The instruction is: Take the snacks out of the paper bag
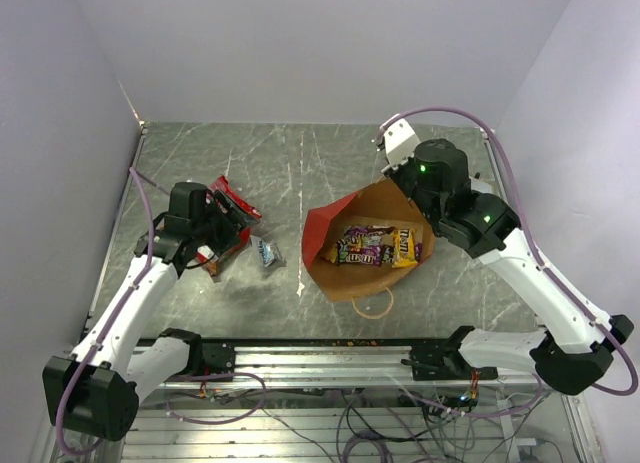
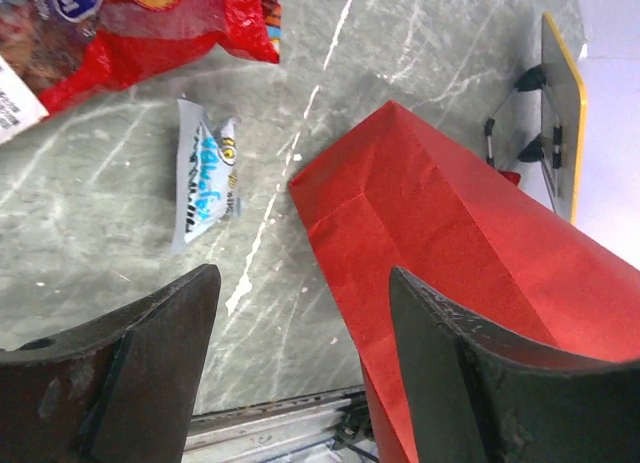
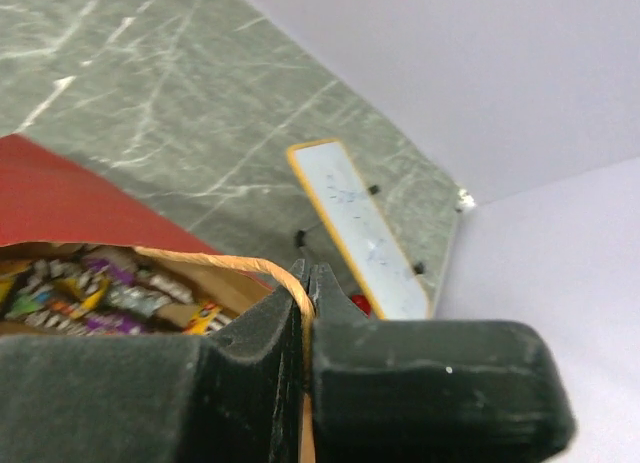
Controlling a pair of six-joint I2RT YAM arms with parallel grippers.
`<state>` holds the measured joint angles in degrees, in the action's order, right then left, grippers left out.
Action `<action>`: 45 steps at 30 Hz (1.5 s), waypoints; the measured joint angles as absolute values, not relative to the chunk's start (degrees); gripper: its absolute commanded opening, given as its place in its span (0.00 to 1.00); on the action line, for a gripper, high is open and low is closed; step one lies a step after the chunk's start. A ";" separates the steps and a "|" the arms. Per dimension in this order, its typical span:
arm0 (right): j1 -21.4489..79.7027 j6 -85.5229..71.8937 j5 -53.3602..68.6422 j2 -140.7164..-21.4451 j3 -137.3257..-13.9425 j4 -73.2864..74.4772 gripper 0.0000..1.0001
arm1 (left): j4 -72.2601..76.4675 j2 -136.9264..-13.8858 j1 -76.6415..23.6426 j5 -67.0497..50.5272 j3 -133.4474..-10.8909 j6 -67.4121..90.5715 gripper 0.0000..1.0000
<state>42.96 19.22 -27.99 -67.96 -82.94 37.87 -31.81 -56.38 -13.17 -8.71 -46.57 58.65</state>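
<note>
Paper bag (image 1: pixel 388 199) sits right of centre on the grey-green marbled counter (image 1: pixel 290 163). It is tipped with its mouth facing up toward the overhead camera, red side panel (image 1: pixel 320 233) to the left, and one thin loop handle (image 1: pixel 375 305) lying on the counter at the near side. Snacks (image 1: pixel 375 246) are inside the bag: a jumble of yellow, purple and dark wrappers against the brown inner wall, also visible from the right wrist (image 3: pixel 110 288). Right gripper (image 3: pixel 306 283) is at the far rim of the bag, jaws closed on a thin tan strip of it; cannot tell whether the strip is rim or handle. Left gripper (image 2: pixel 303 283) is over the left side of the counter, jaws spread wide with nothing between them, bare counter and the red bag panel (image 2: pixel 450 233) showing below. Two packets lie outside the bag. The red chip bag (image 1: pixel 232 196) is next to the left wrist, partly under it (image 2: pixel 150 33). The small silver-blue packet (image 1: pixel 266 252) lies flat between the chip bag and the paper bag, touching neither (image 2: pixel 205 173). A white board with a yellow edge (image 3: pixel 355 228) stands on small black clips at the far right of the counter behind the bag.
</note>
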 measured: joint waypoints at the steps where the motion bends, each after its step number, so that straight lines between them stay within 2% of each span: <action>1: 42.52 20.91 -29.12 -67.85 -82.54 36.58 0.00 | -31.51 -56.51 -13.17 -9.54 -46.57 58.72 0.83; 10: 29.19 33.50 -26.89 -68.97 -81.34 28.01 0.00 | -30.68 -56.69 -13.17 -13.61 -46.54 59.00 0.83; 23: 35.48 46.46 -26.87 -75.13 -88.23 28.69 0.00 | -32.75 -52.80 -13.17 -15.22 -46.57 58.41 0.84; 33: 48.53 32.64 -21.93 -72.99 -84.42 36.42 0.00 | -33.45 -49.56 -13.15 -18.96 -46.59 55.90 0.86; 40: 49.63 18.44 -14.31 -69.78 -79.90 38.06 0.00 | -29.91 -46.06 -13.17 -25.41 -46.57 53.23 0.85; 42: 49.67 15.64 -12.47 -69.41 -79.68 38.44 0.00 | -27.53 -44.71 -13.76 -27.33 -46.41 52.88 0.87; 45: 49.76 12.51 -11.31 -69.01 -79.68 38.48 0.00 | -22.24 -42.30 -17.87 -27.46 -45.17 52.97 0.87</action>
